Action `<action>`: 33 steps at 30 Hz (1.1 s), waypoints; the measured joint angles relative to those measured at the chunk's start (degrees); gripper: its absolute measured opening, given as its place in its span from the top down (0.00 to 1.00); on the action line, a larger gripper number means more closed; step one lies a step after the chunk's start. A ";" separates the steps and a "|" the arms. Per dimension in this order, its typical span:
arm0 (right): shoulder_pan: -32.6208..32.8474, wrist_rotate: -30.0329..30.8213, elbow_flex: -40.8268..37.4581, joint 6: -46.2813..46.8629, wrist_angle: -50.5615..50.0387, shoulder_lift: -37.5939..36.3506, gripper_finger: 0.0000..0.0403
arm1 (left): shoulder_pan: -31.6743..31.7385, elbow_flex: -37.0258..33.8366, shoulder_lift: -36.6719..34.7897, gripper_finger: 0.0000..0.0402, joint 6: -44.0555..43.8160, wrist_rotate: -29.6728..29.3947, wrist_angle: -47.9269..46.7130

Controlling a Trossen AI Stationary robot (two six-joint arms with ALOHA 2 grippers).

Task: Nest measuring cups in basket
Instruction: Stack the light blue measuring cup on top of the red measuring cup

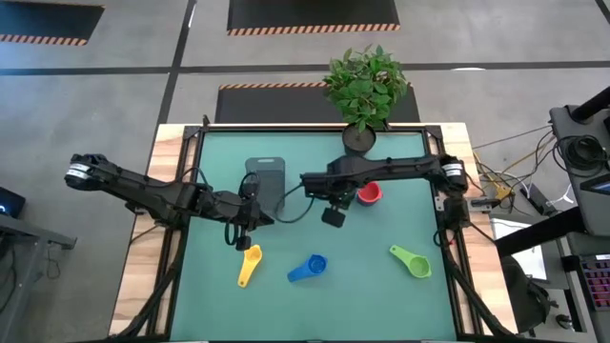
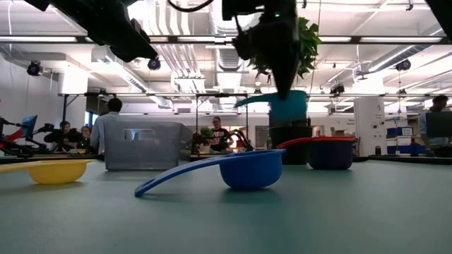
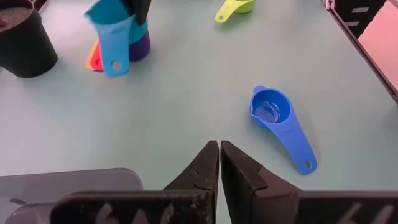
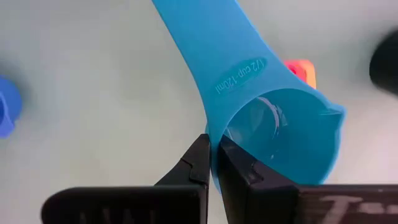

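The green bench (image 1: pixel 400 305) filled the middle of the high view, and the dark grey basket (image 1: pixel 266 183) sat a little left of its centre, apparently empty. Just right of centre the right claw (image 4: pixel 212 157) was pinched shut on the rim of the cyan cup (image 4: pixel 273 134), carrying it in the air with its handle pointing off to one side, above the stack of red, purple and orange cups (image 3: pixel 118 53) that stood just in front of the black plant pot (image 1: pixel 359 141). The left claw (image 3: pixel 219 163) was fully closed on nothing, next to the basket's lower right corner. Three cups lay loose along the lower part of the high view: the yellow cup (image 1: pixel 250 264) at lower left, the blue cup (image 1: pixel 308 269) near centre, and the green cup (image 1: pixel 412 261) at lower right, all well apart. These looked like thin, stiff, very light plastic with a glossy, likely slippery skin, so a rim pinch such as this one may let the cup swing or slide; the flat handle, or the wall close to it, seemed the surer place to take hold, with gentle pressure.
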 joint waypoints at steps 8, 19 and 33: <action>-0.31 4.58 -12.70 8.03 2.74 -9.14 0.98 | 0.02 -0.02 0.00 1.00 0.00 0.02 0.07; -3.07 6.10 -32.41 15.84 20.69 -23.05 0.98 | 0.02 -0.02 0.02 1.00 0.00 0.02 0.33; -4.29 6.08 -41.43 16.68 27.40 -24.68 0.98 | 0.02 -0.02 0.02 1.00 0.22 0.02 0.44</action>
